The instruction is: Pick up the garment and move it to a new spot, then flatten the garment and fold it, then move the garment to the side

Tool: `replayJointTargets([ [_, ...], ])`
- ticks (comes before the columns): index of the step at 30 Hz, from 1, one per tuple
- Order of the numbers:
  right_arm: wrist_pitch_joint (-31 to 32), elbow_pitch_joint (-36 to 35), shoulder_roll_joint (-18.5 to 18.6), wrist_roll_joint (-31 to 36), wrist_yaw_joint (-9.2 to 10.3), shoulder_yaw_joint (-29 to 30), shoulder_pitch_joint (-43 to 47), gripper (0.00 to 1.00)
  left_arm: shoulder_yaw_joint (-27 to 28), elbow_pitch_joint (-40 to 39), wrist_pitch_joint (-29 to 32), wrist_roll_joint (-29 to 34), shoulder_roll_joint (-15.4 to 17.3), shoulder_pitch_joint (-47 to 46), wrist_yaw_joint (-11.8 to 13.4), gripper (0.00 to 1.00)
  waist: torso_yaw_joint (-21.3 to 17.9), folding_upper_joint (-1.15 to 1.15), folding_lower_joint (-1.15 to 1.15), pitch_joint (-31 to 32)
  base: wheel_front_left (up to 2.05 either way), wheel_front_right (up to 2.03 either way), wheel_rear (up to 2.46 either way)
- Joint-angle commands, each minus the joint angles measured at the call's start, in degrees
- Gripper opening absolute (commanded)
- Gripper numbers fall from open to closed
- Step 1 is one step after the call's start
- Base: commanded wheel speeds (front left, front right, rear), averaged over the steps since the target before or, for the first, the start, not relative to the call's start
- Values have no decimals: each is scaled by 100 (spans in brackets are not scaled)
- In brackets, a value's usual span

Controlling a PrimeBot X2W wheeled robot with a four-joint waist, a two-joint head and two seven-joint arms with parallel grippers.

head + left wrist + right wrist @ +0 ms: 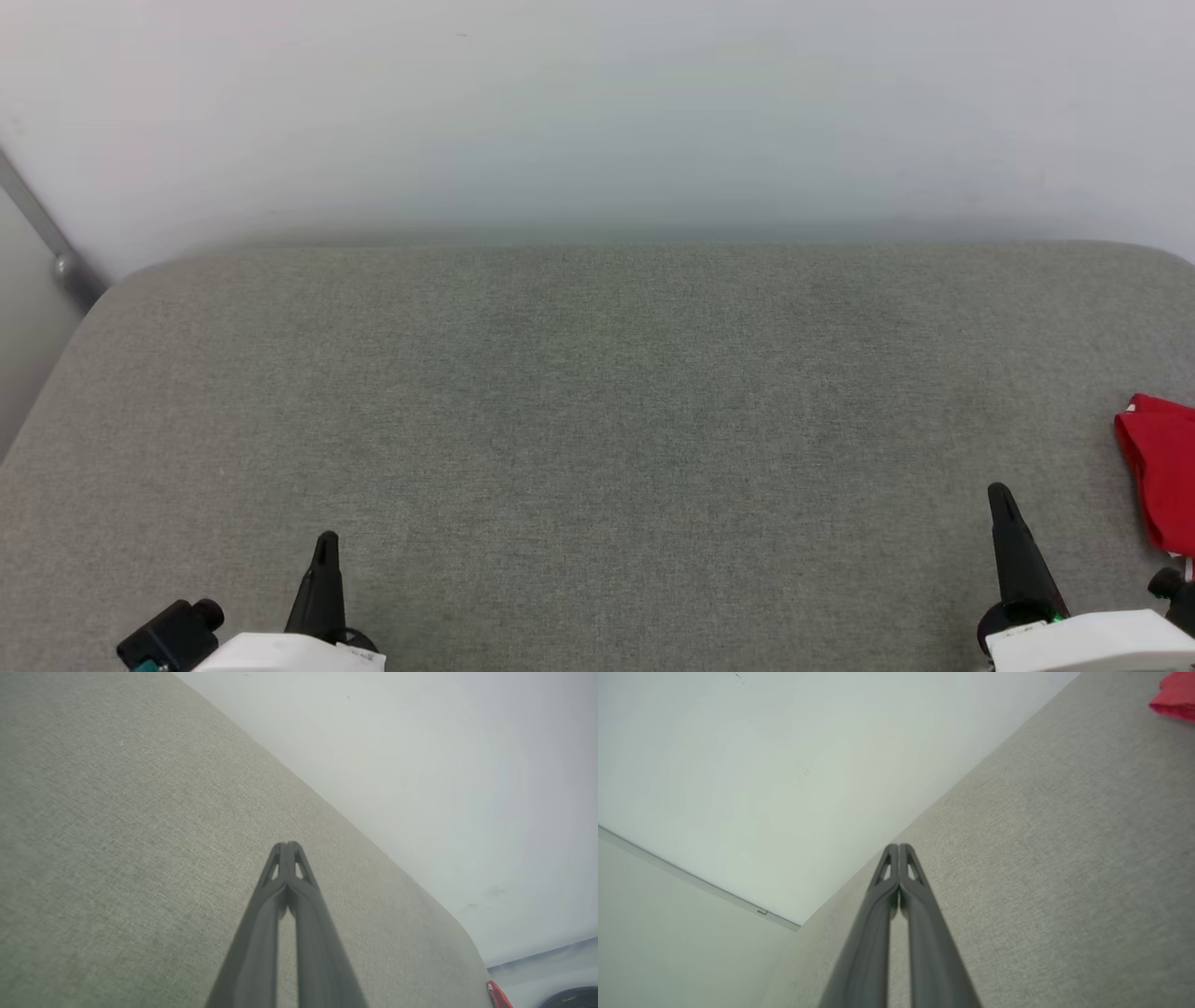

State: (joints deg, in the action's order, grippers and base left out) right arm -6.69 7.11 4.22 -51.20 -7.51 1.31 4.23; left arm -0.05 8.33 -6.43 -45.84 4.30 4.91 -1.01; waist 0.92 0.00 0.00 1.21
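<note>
- While the grey padded surface (597, 420) takes up most of the head view below the pale wall (597, 112), offers flat room in the middle for spreading and folding cloth, should that be called for.
- Finds the garment (1162, 476) far off at the right edge of that surface, cut by the frame: a red bunch with a speck of white at its top corner, no lettering in sight, folded or crumpled impossible to tell.
- Fits two stages alike: a shirt lying aside and waiting to be fetched, or a shirt folded and set aside at the end.
- Best judged, then, by getting more of the cloth in sight before anything else; warrants neither a grasp nor a retreat on this glimpse alone.
- Matters either way: keeping the long fingers from snagging the woven cover, and keeping the right arm's path beside the cloth, not across it.
- Holds both arms low and close to the body, forearms at the bottom corners of the head view, fingers pointing away toward the wall, well apart from each other.
- Shows the right gripper (999, 493) near the garment but not touching it, pincer pressed together on nothing.
- Shows the left gripper (325, 546) well apart from the garment, pincer likewise closed tight with nothing between, tips meeting above the grey weave in its wrist view.
</note>
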Motion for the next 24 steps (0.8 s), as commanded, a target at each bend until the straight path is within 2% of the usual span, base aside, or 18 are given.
replayJointTargets([
  [1, 41, -34, 54, -214, 1, 16, -188, 0, 22, -35, 43, -230, 26, -178, -49, 0, -2, 0, 0, -3, 0, 0, 0],
  [24, 427, 221, 65, -1703, 1, 100, -507, 0, 166, 174, 423, -1895, 32, -518, -268, 0, -27, 0, 0, -42, 0, 0, 0],
])
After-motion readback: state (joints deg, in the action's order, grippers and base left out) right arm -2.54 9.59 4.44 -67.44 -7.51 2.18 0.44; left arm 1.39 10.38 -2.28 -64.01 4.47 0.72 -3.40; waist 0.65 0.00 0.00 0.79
